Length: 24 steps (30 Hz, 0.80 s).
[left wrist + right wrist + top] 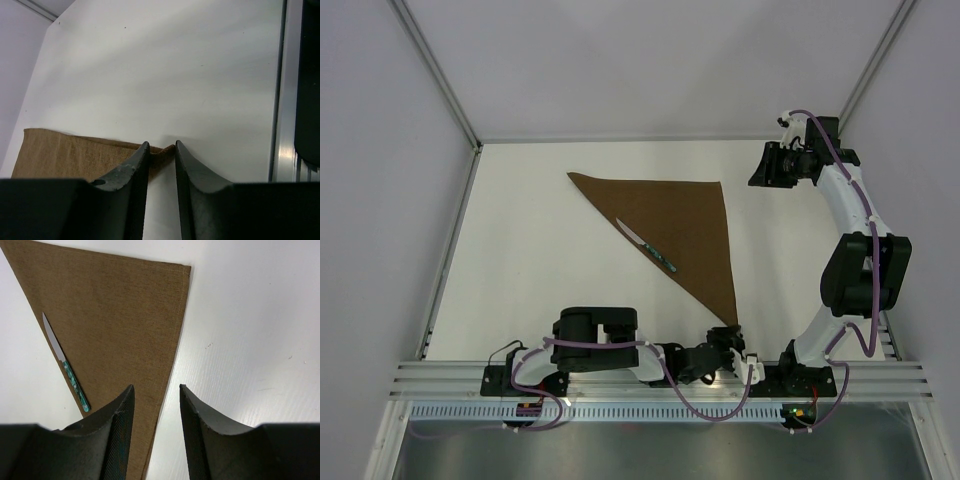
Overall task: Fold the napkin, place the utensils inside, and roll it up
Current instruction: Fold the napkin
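Note:
The napkin (670,225) lies flat on the white table as a dark brown triangle, one point toward the near edge. The utensils are a single small knife (647,245) with a silver blade and teal handle, lying along the napkin's diagonal left edge. The knife also shows in the right wrist view (67,370) on the napkin (110,315). My left gripper (728,335) is low at the napkin's near corner. Its narrowly open jaws (161,145) have the napkin's corner tip (60,155) between them. My right gripper (765,168) hangs open (156,386) high above the napkin's right edge, holding nothing.
Grey walls enclose the table on the left, back and right. An aluminium rail (660,378) carrying the arm bases runs along the near edge, and shows at the right of the left wrist view (282,100).

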Available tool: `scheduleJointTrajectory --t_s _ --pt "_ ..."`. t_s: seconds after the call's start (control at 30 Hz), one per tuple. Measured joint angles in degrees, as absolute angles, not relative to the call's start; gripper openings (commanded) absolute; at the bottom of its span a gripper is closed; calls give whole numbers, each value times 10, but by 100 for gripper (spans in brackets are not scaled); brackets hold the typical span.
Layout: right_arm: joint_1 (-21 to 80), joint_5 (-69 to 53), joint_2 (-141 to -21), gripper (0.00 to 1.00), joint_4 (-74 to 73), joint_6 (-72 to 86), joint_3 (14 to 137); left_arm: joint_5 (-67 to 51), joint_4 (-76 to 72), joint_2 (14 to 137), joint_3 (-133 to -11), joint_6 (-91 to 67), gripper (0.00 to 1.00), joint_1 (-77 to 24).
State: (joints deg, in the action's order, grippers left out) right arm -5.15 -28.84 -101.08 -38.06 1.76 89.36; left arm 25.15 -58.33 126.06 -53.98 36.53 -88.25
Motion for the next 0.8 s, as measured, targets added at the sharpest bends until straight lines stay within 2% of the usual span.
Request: scheduleJointTrajectory --t_s 0.03,0.13,0.2,0.57,0.8 --pt "-51 -288 -1011 47 -381 18 894 251 -581 1261 -541 365 25 -882" --pt "-51 -289 -1011 46 -381 18 894 250 -568 1262 -545 366 14 -881" --pt "-51 -289 -1011 46 -381 18 894 249 -559 1262 -547 366 2 -881" --pt "-51 -289 -1011 46 -381 18 894 245 -524 1252 -559 353 2 -869" --pt "-51 -293 -1011 46 -381 18 894 217 -449 1188 -572 243 2 -806"
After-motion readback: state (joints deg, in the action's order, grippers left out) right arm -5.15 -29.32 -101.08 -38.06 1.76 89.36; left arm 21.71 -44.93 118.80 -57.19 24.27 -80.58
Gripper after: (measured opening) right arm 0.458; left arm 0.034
